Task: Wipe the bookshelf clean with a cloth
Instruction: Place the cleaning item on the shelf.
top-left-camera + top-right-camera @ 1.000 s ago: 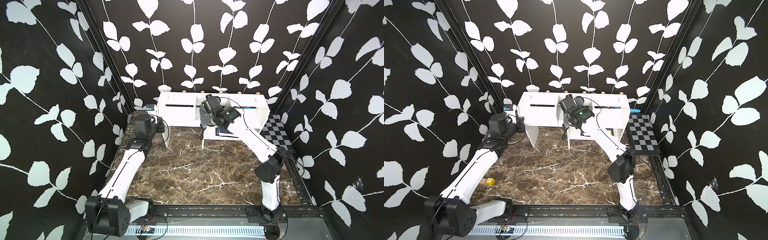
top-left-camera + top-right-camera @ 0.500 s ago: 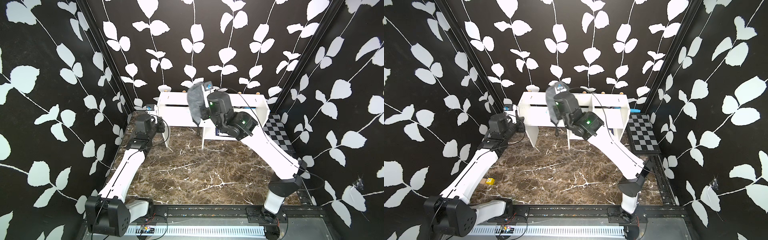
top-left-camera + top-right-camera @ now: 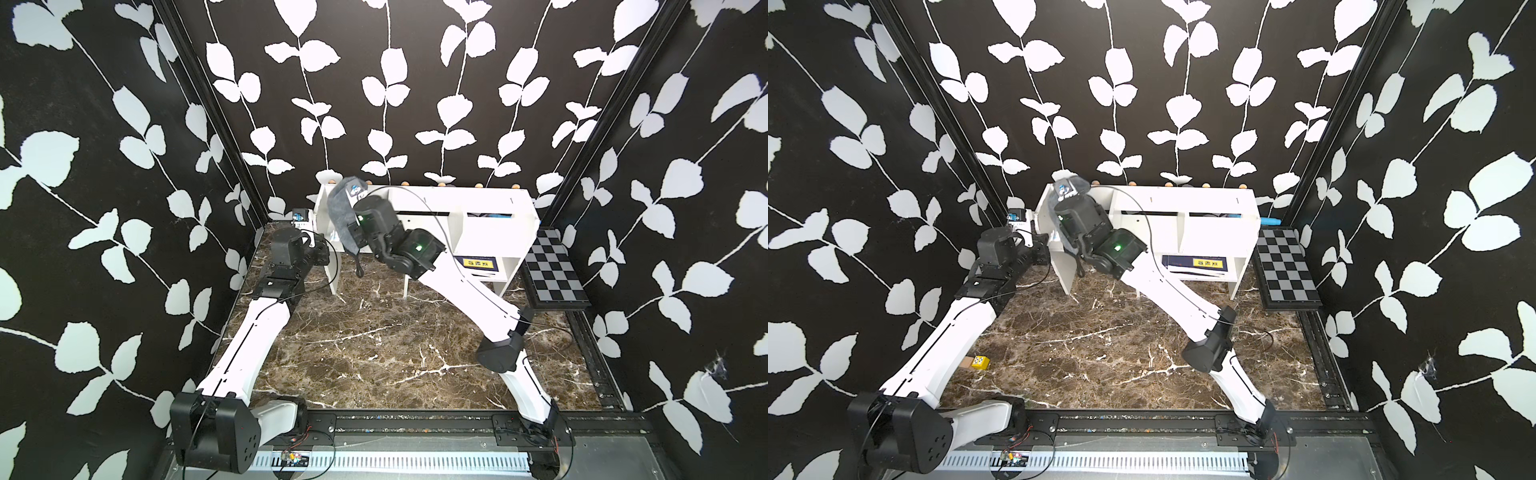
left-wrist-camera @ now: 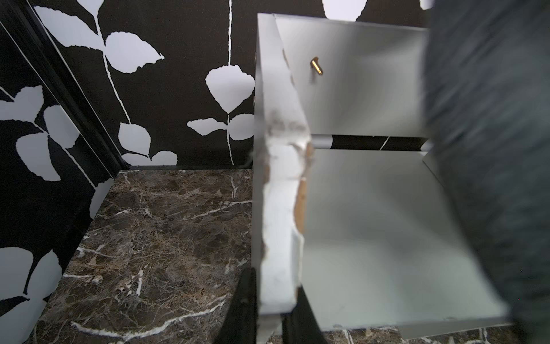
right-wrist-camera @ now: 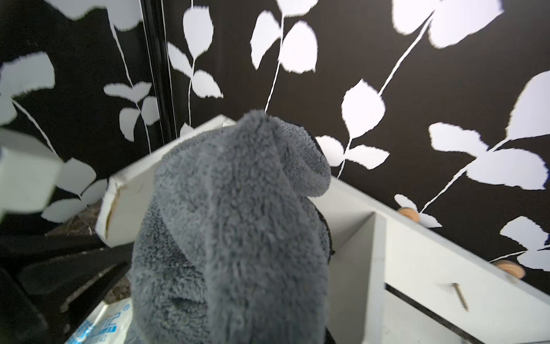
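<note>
The cloth [image 3: 340,210] is pinched tight in the right claw [image 3: 352,226], hanging at the top left end of the bookshelf [image 3: 490,205], which sits along the back edge of the counter [image 3: 374,353]. The left claw [image 3: 323,254] is clamped narrow on the bookshelf's chipped left side panel. Half a second ago the cloth was up over the middle; now it's swung over to the left end.
</note>
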Available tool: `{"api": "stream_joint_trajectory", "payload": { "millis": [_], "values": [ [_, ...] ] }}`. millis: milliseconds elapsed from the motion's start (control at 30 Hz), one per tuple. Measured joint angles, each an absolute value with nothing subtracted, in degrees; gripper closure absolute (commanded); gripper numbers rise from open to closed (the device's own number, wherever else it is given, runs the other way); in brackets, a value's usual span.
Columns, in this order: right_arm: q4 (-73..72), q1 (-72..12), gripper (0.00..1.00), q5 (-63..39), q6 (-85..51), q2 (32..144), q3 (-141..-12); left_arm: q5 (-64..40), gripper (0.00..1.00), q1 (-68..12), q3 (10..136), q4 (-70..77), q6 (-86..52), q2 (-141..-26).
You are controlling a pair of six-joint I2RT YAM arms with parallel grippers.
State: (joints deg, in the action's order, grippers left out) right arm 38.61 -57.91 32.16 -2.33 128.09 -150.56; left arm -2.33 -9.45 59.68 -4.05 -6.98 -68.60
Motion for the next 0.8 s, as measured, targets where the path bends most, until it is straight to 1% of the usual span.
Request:
{"api": "stream_joint_trajectory", "payload": {
  "millis": [33,67,167,200,267,300,333,367,600,800],
  "values": [
    [38.83,-57.91,1.00,32.18,-2.31,128.75,-150.34,-2.33,1.00,-9.45,59.68,-4.05,-6.98,-68.60],
    [39.00,-57.91,0.95,32.25,-2.31,129.32,-150.26,-2.33,1.00,-9.45,59.68,-4.05,-6.98,-68.60],
    [40.01,-57.91,0.68,32.71,-2.20,130.61,-150.30,-2.33,1.00,-9.45,59.68,-4.05,-6.98,-68.60],
    [40.40,-57.91,0.63,32.95,-1.80,130.87,-150.39,-2.33,1.00,-9.45,59.68,-4.05,-6.98,-68.60],
    [41.28,-57.91,0.58,33.47,-1.80,130.93,-150.39,-2.33,1.00,-9.45,59.68,-4.05,-6.98,-68.60],
    [41.43,-57.91,0.43,33.78,-1.65,130.93,-150.36,-2.33,1.00,-9.45,59.68,-4.05,-6.98,-68.60],
    [41.06,-57.91,0.18,34.09,-1.74,130.74,-150.10,-2.33,1.00,-9.45,59.68,-4.05,-6.98,-68.60],
    [40.82,-57.91,0.14,34.26,-1.65,130.39,-149.42,-2.33,1.00,-9.45,59.68,-4.05,-6.98,-68.60],
    [39.13,-57.93,0.14,33.56,-1.28,125.16,-142.71,-2.33,1.00,-9.45,59.68,-4.05,-6.98,-68.60],
    [36.05,-58.46,0.15,32.16,-1.76,116.99,-137.14,-2.04,1.00,-9.63,59.68,-4.08,-6.81,-68.60]
  ]
}}
